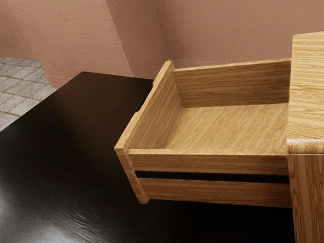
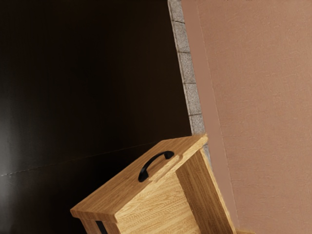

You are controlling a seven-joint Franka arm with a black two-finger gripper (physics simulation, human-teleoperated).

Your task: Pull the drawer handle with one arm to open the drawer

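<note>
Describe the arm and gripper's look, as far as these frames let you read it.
Cannot tell from these frames: no colour, shape, cable or marking of the arm or gripper can be read here. What can be read: a light-wood drawer standing pulled out of its cabinet, its black arched handle, and a glossy black table.

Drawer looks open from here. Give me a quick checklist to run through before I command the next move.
1. The drawer pulled out of the cabinet: ok, its wooden floor lies exposed.
2. The drawer at full travel: cannot tell; no stop is visible.
3. The handle free of any grasp: ok, nothing touches it in the wrist view.
4. The drawer level, not skewed: ok, its side runs straight into the cabinet.
5. The black table ahead of the drawer front unobstructed: ok.
</note>
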